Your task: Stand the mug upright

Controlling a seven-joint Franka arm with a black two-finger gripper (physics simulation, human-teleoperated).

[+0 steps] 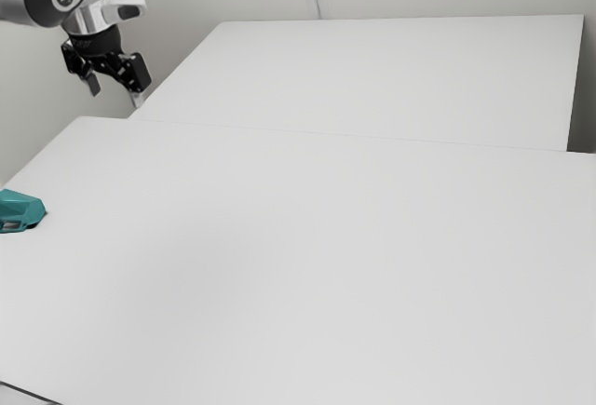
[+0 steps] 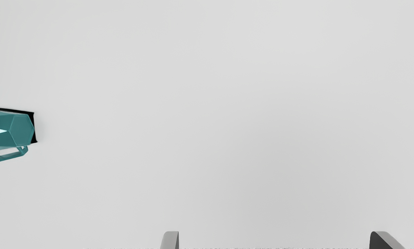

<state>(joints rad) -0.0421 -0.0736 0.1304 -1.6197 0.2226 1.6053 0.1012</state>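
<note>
At the exterior view's left edge, the teal faceted mug point(image 1: 20, 210) lies on its side on the table point(image 1: 326, 256), its rim end cut off from sight. The closed hexagonal base point(image 2: 21, 130) and the loop handle point(image 2: 8, 154) are visible; a grip judged from these alone could close off-centre. Its flat facets might twist between the pads, or the handle could block a finger and roll the mug. Farther right, the gripper point(image 1: 115, 95) hovers well apart, fingers spread and holding nothing; descending without lining up would likely miss the mug altogether.
</note>
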